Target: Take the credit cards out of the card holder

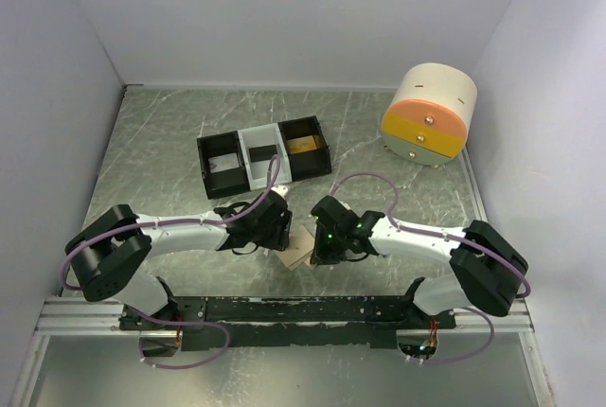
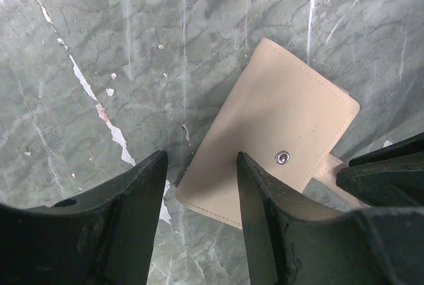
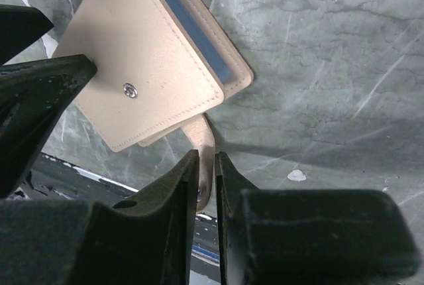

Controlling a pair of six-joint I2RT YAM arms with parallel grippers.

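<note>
The tan card holder [image 1: 299, 250] lies closed and flat on the marbled table between my two grippers, its snap stud [image 2: 282, 158] facing up. My left gripper [image 2: 201, 159] is open just above it, with one finger over the holder's near corner and the other over bare table. My right gripper [image 3: 206, 159] is closing on the holder's tan closure strap [image 3: 207, 136], which sticks out from under the flap. A blue strip [image 3: 189, 26] shows between the holder's layers. I cannot tell whether it is a credit card, and no other card shows.
A black-and-white tray [image 1: 264, 156] with three compartments stands behind the grippers. A round cream container [image 1: 429, 115] with orange and yellow fronts sits at the back right. White walls close in three sides, and a metal rail [image 1: 284, 310] runs along the near edge.
</note>
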